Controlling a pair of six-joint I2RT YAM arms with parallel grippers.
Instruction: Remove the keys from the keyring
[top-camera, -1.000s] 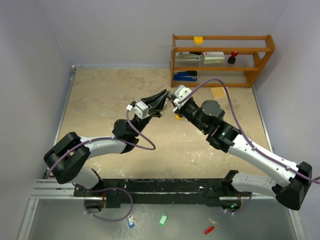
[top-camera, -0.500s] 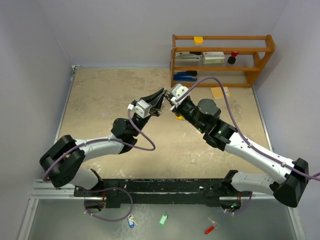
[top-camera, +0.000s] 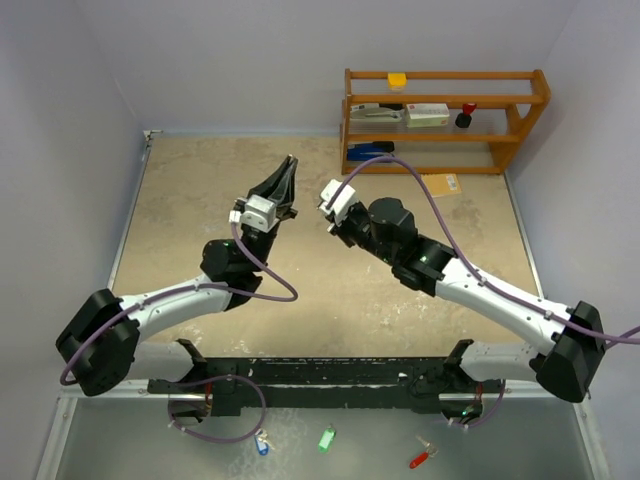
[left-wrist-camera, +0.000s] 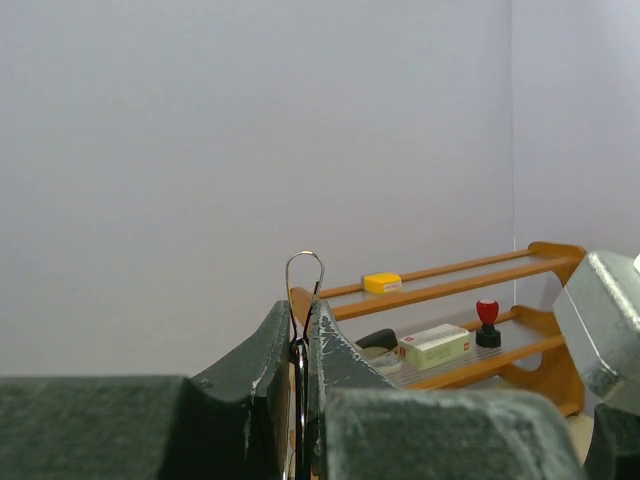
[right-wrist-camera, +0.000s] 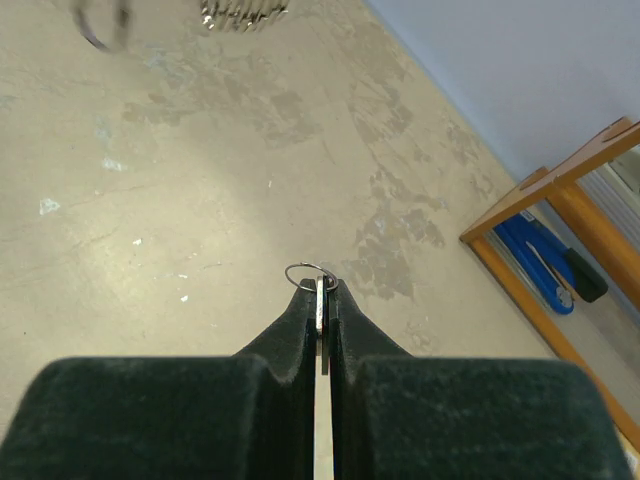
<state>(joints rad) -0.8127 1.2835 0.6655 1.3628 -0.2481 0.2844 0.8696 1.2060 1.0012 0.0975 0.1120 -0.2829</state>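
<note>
In the overhead view my left arm (top-camera: 180, 297) reaches from the lower left up toward the centre. The left gripper (top-camera: 289, 163) is tilted up and away, fingers pinched together on the keyring (left-wrist-camera: 304, 262). My right arm (top-camera: 490, 292) stretches in from the lower right, wrist bent toward the centre. The right gripper (right-wrist-camera: 321, 288) is clamped on a silver key (right-wrist-camera: 320, 312). The two grippers sit apart.
</note>
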